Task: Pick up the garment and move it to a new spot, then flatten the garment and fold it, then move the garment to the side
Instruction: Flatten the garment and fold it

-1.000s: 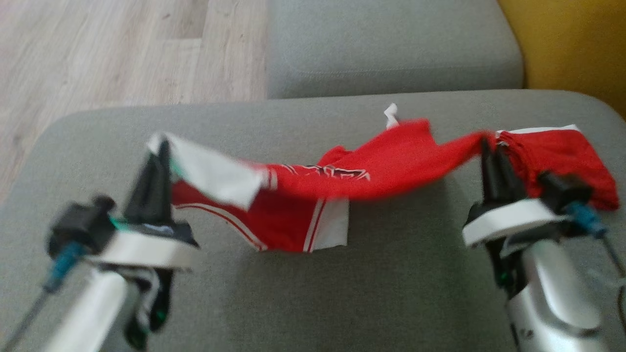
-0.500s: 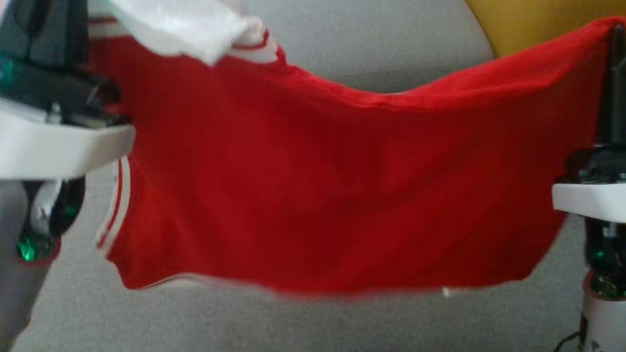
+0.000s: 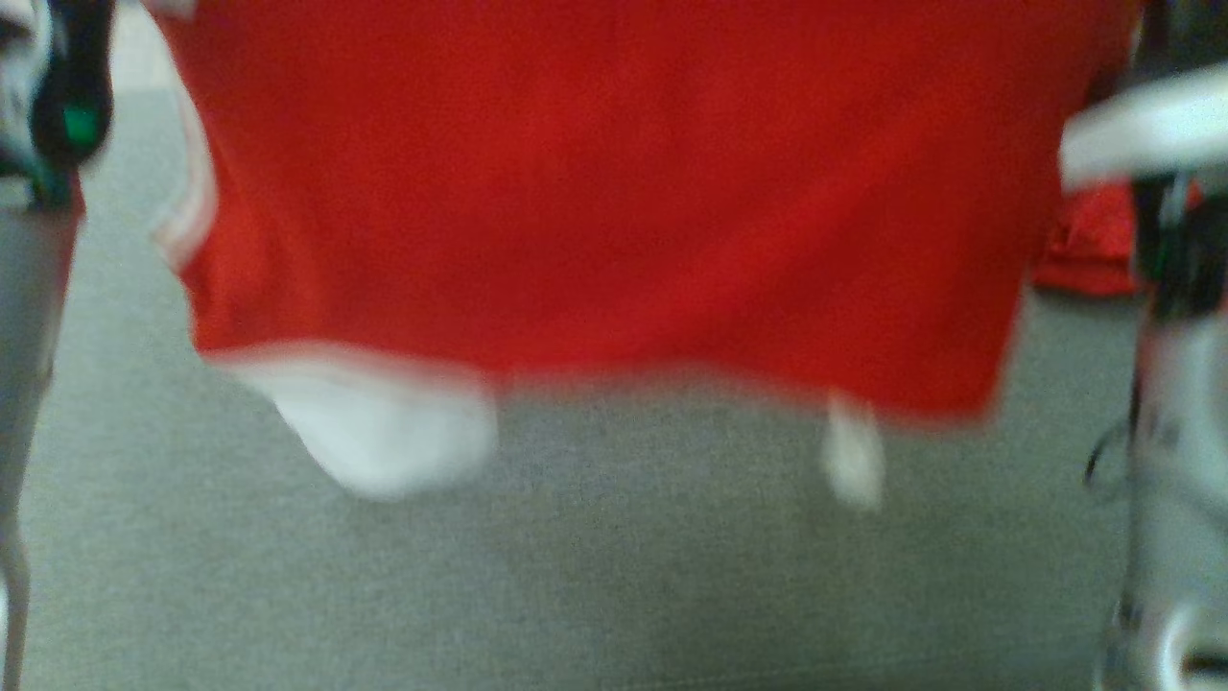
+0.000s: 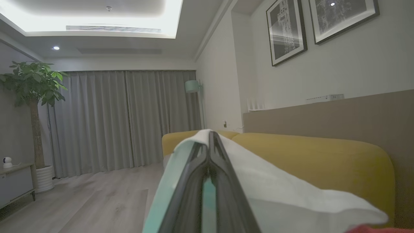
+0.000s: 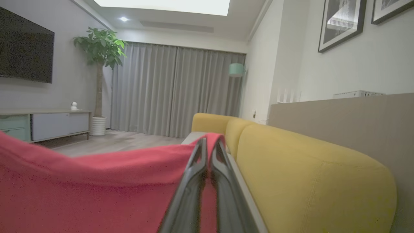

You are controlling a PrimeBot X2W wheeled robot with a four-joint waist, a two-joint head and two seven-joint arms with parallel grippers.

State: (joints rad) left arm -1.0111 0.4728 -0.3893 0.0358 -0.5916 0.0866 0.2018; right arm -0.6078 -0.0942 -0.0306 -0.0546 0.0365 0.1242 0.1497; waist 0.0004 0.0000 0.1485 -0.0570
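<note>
The garment, a red jersey with white trim, hangs spread out in the air across the upper head view. Its blurred lower hem hangs above the grey sofa seat. In the left wrist view my left gripper is shut on a white edge of the garment. In the right wrist view my right gripper is shut on a red edge of the garment. Both point up and out over the room. The left wrist and right wrist flank the cloth.
A yellow sofa backrest runs along the right, with a brown wall panel behind it. Wood floor lies to the left. Farther off stand a potted plant, a low cabinet and grey curtains.
Both grippers have risen, lifting the garment off the seat. It went from sagging low between them to hanging spread, and the fingers have left the top of the head view.
</note>
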